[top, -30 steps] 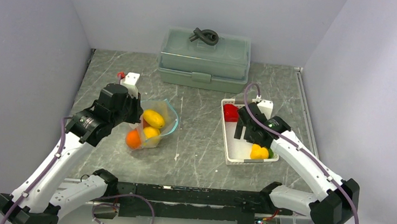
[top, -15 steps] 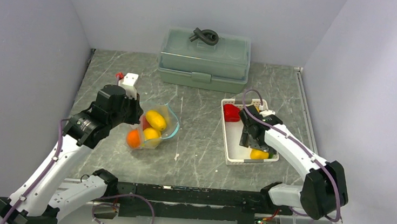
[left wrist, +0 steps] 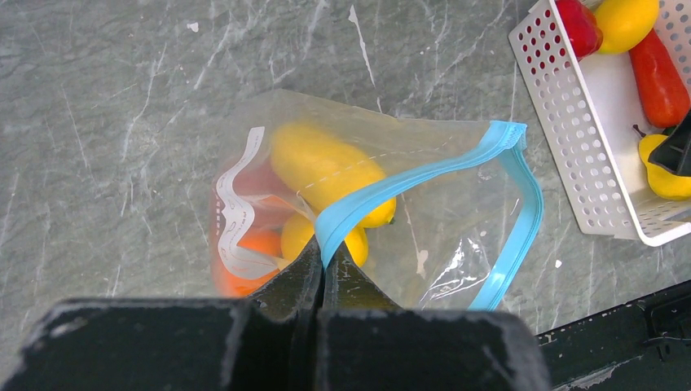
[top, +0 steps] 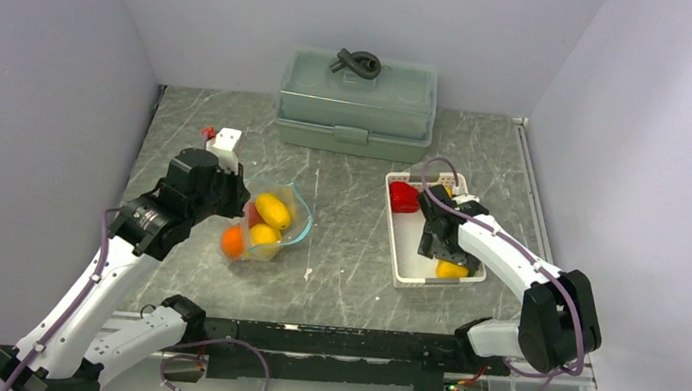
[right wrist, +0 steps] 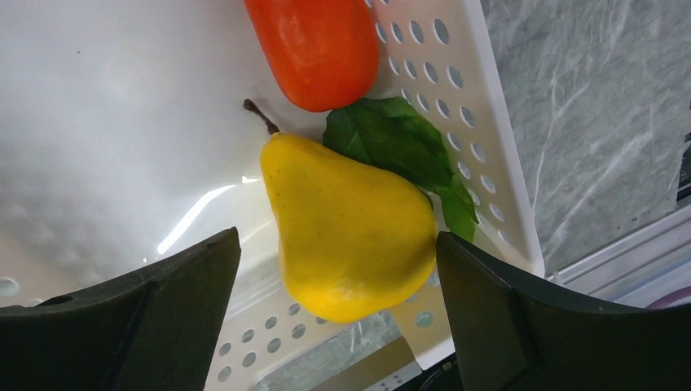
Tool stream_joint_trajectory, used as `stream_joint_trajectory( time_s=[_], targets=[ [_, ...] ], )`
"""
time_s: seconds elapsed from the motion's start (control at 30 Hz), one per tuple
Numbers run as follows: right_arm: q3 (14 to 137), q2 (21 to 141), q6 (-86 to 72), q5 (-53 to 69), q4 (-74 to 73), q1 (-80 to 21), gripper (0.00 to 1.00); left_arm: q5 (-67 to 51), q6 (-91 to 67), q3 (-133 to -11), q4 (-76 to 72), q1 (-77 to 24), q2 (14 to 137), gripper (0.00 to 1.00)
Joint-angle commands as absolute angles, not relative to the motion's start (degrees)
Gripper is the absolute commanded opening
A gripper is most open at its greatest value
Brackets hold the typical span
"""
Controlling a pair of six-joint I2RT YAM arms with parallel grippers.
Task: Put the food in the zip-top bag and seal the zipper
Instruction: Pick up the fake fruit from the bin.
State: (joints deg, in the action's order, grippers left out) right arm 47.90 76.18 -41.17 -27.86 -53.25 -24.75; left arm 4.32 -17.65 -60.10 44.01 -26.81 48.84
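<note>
Teal zipper (left wrist: 407, 183) pinched by left gripper (left wrist: 322, 261), right gripper (right wrist: 336, 240) spread astride the yellow pear (right wrist: 346, 204)

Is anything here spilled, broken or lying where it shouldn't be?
Nothing stands out. The zip-top bag lies crumpled and open on the table, food inside, its zipper pinched by the left gripper. More food sits in the white basket, where the open right gripper straddles a yellow pear.

No writing can be read anywhere (white patch (left wrist: 234, 221) on the zip-top bag (left wrist: 456, 187) included).
</note>
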Motion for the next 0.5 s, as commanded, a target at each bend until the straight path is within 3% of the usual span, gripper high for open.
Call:
stream_joint_trajectory(
  time_s=[0.0, 0.27, 0.47],
  targets=[
    [46.80, 75.96, -41.75, -26.44, -50.31, -24.32, 0.92, 3.43, -17.23, -60.07, 41.75, -26.69, 48.25, 0.00],
    [45.46, 77.38, -41.52, -23.78, -47.79, -24.34, 0.79, 3.40, -17.23, -60.03, 41.75, -26.65, 48.45, 0.00],
    [45.49, 76.45, -40.88, -21.94, -46.90, -24.31, 0.59, 3.33, -17.14, -60.03, 41.79, -26.77, 48.74, 0.00]
  ],
)
